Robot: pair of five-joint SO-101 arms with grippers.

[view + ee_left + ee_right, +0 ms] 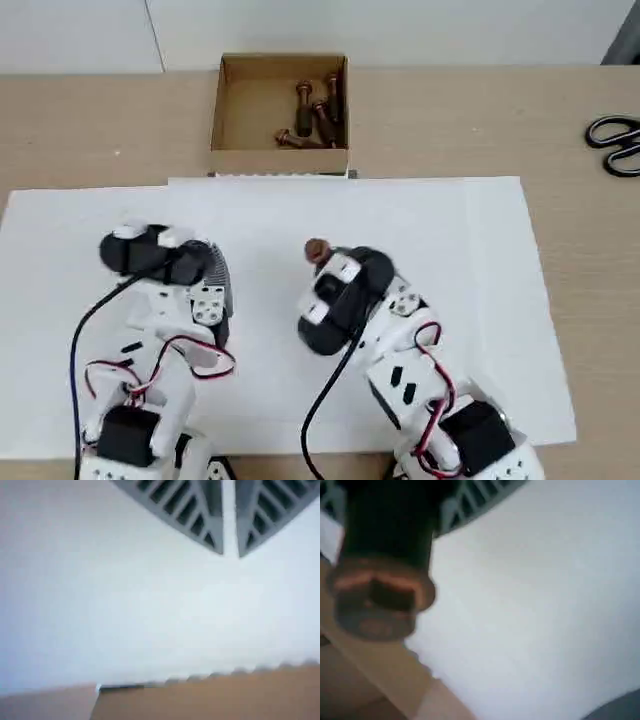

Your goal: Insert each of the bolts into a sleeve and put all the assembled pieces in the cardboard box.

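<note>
One bolt (380, 595) sits gripped in the right claw (323, 261) (left claw (231, 553) closed).

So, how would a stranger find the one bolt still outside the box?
Look at the white sheet before the cardboard box. Near its middle, the right gripper holds a copper-headed bolt. The other pieces all lie inside the box.

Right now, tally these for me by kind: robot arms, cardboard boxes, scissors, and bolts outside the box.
Robot arms: 2
Cardboard box: 1
Scissors: 1
Bolt outside the box: 1, held in the right gripper
Total: 5
</note>
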